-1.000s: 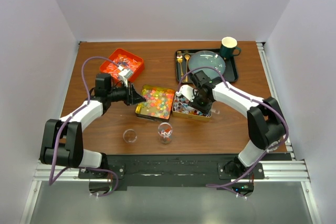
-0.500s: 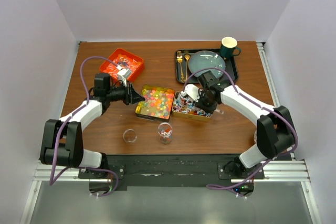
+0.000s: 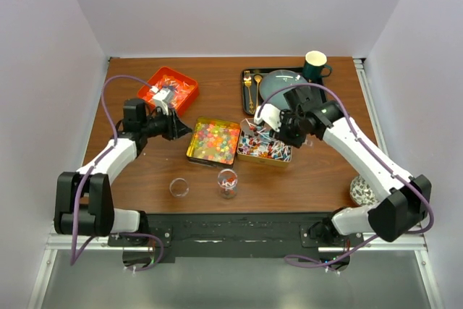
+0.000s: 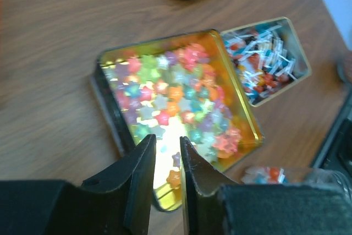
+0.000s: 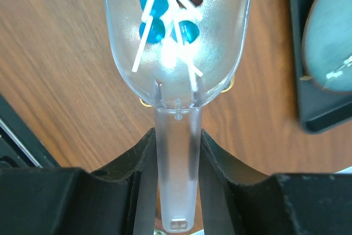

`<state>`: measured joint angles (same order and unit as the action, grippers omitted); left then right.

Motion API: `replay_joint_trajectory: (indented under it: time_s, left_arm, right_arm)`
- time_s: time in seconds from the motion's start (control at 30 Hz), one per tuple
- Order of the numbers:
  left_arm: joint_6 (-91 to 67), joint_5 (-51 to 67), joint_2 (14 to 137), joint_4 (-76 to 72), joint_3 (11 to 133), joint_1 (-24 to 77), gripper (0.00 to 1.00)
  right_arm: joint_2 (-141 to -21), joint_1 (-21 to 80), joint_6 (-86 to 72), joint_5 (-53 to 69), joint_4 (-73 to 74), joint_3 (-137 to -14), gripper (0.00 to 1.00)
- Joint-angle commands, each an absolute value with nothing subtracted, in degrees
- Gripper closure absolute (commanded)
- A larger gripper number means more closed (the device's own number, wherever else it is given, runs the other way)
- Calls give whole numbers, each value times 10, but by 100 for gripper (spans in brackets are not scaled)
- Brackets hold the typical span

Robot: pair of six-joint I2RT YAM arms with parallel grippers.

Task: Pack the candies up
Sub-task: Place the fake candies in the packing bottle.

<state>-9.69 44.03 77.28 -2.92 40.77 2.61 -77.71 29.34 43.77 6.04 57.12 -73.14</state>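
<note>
A robotics lab cell: plain white walls [image 3: 239,5] box a wooden table [image 3: 145,171] on 3 sides; the left arm [image 3: 116,155] and right arm [image 3: 365,157] are bolted to an aluminium rail [image 3: 405,236] at the frame's bottom.

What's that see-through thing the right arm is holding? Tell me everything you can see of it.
It is a clear plastic scoop, frosted-looking, with a rounded bowl and a flat narrow handle. The right pincer is shut on the handle. The bowl holds a few candies, blue and red balls on white sticks. The wooden table shows beneath it.
</note>
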Motion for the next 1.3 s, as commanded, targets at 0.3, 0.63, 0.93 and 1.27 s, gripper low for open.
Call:
replay_joint_trajectory:
  time_s: [0.3,0.63,0.93,1.27]
  left_arm:
    - [-84,346,725,-18,432,-15,67]
    - [-81,345,700,-32,410,-20,66]
    - [-83,339,689,-33,412,-22,63]
    - [-88,339,680,-42,410,-26,62]
  right_arm:
    - [-769,473,532,-39,784,-839,100]
    - [-811,532,535,-114,814,-870,100]
    - [-855,565,562,-171,842,-890,100]
    - [-878,599,584,-225,870,-902,100]
